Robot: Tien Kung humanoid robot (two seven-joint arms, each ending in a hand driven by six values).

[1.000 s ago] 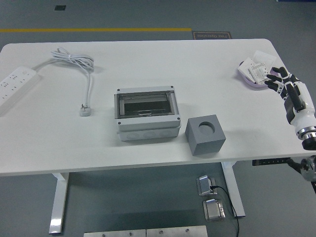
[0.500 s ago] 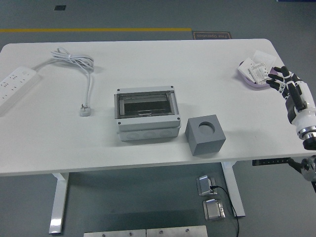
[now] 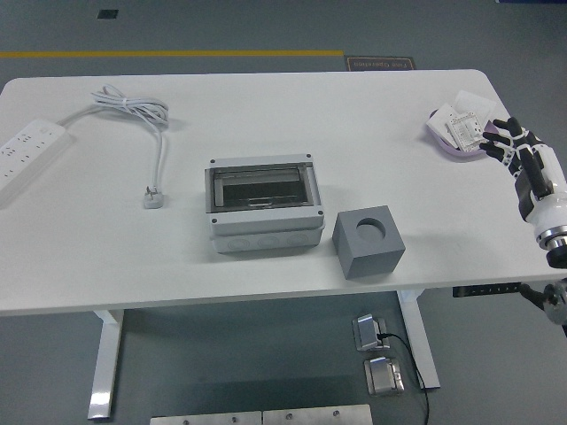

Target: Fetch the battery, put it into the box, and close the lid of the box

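Observation:
A grey box (image 3: 263, 205) with a clear lid lying flat over its top stands in the middle of the table. A grey cube (image 3: 368, 241) with a round recess in its top stands just to the right of it. I cannot make out a battery. My right hand (image 3: 507, 142) is at the table's right edge, fingers spread and empty. It is next to a white and purple item (image 3: 455, 133) with a small packet on it. My left arm is out of view.
A white power strip (image 3: 25, 152) lies at the far left edge. Its white cable (image 3: 133, 108) is coiled at the back left and ends in a plug (image 3: 153, 197) left of the box. The white table (image 3: 292, 106) ends just in front of the box and cube.
My right hand has shifted slightly to the right and back along the table's right edge. Nothing else has moved.

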